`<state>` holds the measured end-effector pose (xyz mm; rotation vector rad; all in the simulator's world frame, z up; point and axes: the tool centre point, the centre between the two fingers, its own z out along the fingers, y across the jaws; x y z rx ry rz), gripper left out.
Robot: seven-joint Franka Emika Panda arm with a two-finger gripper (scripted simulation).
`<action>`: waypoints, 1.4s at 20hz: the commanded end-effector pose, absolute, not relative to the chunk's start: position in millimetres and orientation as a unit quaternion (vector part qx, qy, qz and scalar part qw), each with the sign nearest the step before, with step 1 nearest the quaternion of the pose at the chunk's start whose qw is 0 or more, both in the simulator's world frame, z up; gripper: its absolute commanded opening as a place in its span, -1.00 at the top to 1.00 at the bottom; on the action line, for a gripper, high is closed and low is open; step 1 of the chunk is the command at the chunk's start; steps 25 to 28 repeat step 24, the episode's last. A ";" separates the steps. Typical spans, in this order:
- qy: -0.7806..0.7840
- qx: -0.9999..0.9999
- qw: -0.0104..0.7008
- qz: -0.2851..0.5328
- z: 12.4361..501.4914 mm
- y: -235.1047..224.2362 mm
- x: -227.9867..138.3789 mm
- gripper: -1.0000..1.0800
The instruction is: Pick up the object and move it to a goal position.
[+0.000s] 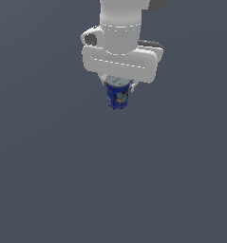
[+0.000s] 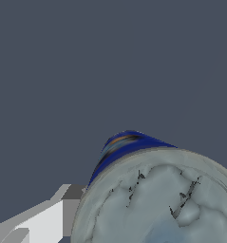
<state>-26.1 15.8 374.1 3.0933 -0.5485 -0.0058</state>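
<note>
Closest to the wrist camera is the can [image 2: 157, 199]: its pale, silvery, wrinkled top fills much of that view, with a band of dark-blue wall and a streak of orange showing along the far rim. Beside it in the same view sits one white and grey finger [image 2: 48, 216] of the gripper, just against or very near the can's side; actual contact cannot be confirmed from this angle. From the exterior view, the white arm [image 1: 120, 19] comes down from the 12 o'clock edge of the frame, and its broad white hand hangs over the can [image 1: 118, 96]. Can stands upright directly beneath the hand, top tucked up under the gripper [image 1: 118, 85], blue body with small orange-yellow label marks showing below. Can is narrower than the hand above it. Position in the exterior view: slightly above centre, roughly on the vertical midline. Fingers are mostly hidden there by the hand and the can; only small pale tips show at either side of the can's top, at about 9 and 3 o'clock of it. The jaws look drawn in narrow around the can's upper part, apparently gripping it. Ground [image 1: 62, 180] is a flat, uniform dark grey-blue; whether the can's base touches it or hangs just clear of it cannot be told.
</note>
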 end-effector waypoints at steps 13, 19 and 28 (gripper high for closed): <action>-0.175 0.985 0.000 0.000 488.0 -4.9 -21.4 1.00; -0.175 0.985 0.000 0.000 504.1 -7.9 -19.6 1.00; -0.175 0.985 0.000 0.000 507.9 -8.6 -19.1 1.00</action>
